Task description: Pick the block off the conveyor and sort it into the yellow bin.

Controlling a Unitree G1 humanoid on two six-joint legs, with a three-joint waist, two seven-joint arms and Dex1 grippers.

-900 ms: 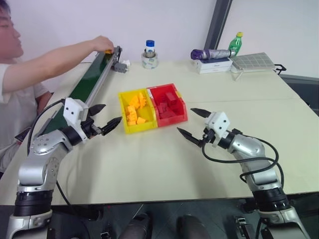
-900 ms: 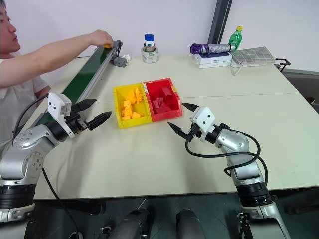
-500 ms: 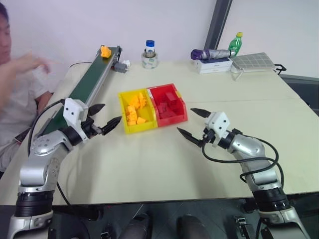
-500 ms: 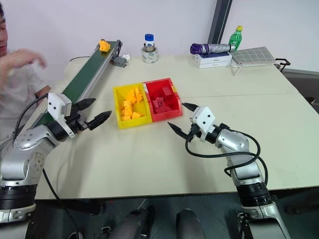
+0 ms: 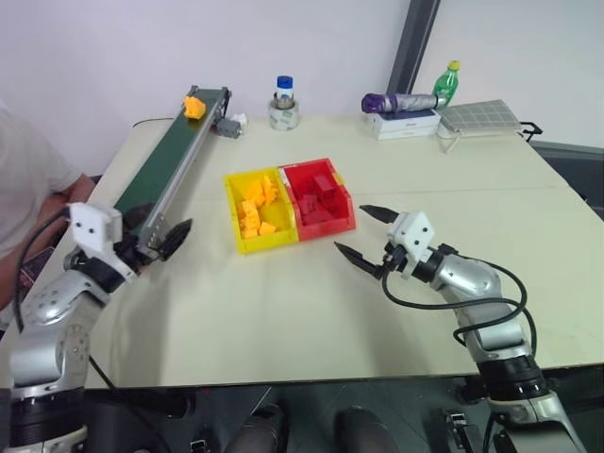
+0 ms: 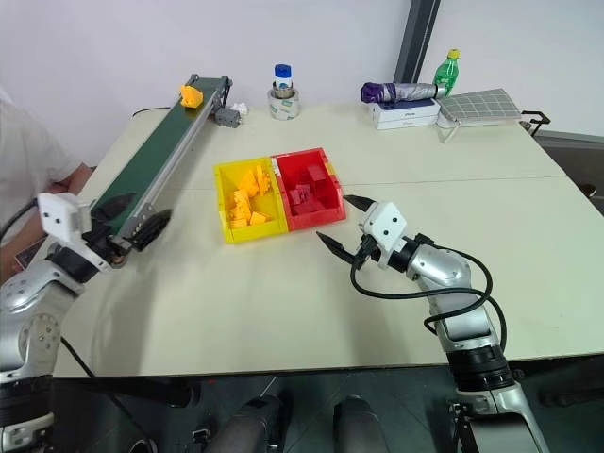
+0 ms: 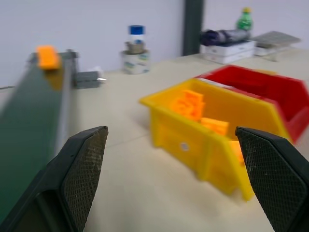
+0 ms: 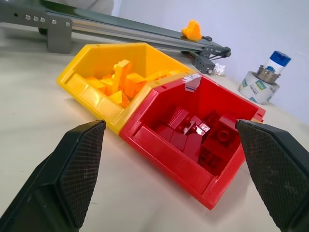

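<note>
The yellow-orange block (image 5: 193, 105) rides at the far end of the conveyor (image 5: 166, 166), on its dark green belt. The yellow bin (image 5: 231, 190) holds several orange bricks and is joined to a red bin (image 5: 346, 210) on its right. My left gripper (image 5: 160, 231) hovers open and empty beside the conveyor's near end, well short of the block. In the left wrist view the block (image 7: 47, 55) lies far ahead on the belt. To the right of the red bin, my right gripper (image 5: 351, 228) stands open above the table with nothing in it.
A person in a white shirt (image 5: 26, 175) sits at the table's left edge by the conveyor. The conveyor's grey motor (image 5: 226, 127), a tape roll with a bottle (image 5: 283, 109), a folded umbrella (image 5: 401, 101) and a green bottle (image 5: 445, 83) line the far side.
The person's arm has pulled back from the conveyor's far end, leaving the block on the belt. My left gripper has swung left to the conveyor's near end. The right arm has kept still.
</note>
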